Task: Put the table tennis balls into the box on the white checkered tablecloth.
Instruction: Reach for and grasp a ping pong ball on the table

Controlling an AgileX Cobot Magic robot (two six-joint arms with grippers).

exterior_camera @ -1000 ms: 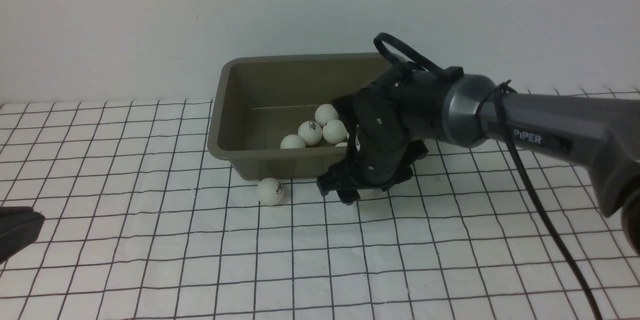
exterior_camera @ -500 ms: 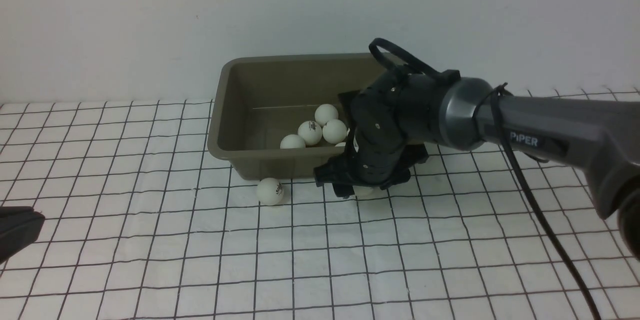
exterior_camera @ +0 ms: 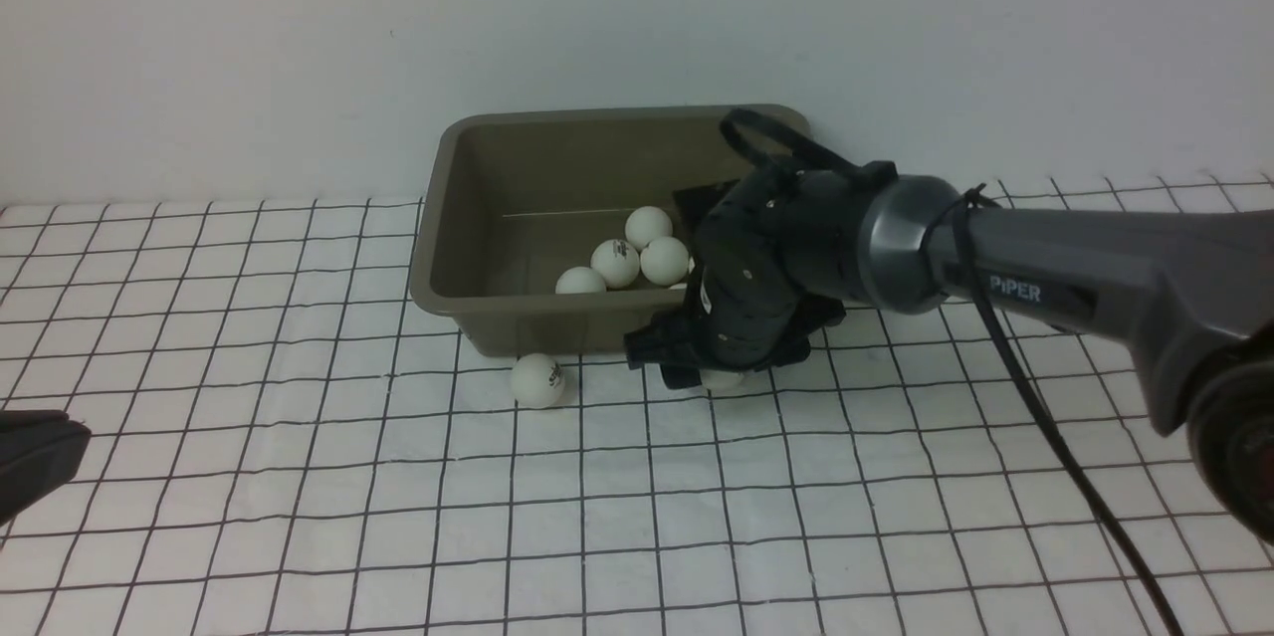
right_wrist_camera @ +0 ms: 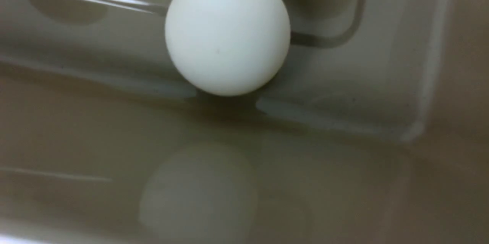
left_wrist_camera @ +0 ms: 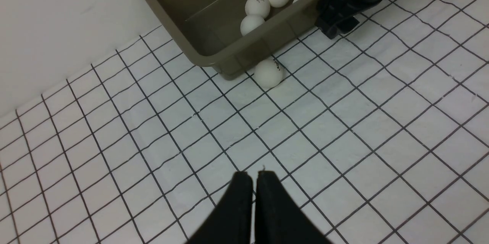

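box (exterior_camera: 438, 248) upper centre on checkered tablecloth (exterior_camera: 299, 517), several table tennis balls (exterior_camera: 616, 263) inside, loose ball (exterior_camera: 537, 380) at its front wall, second ball (exterior_camera: 722, 380) under right gripper (exterior_camera: 697, 372) (wrist (exterior_camera: 756, 258) blocks jaws, can't tell), left gripper (left_wrist_camera: 254, 177) jaws pressed together, empty

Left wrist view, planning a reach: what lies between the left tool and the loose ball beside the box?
Only bare checkered tablecloth lies between the left tool and the loose ball; the left wrist view shows it.
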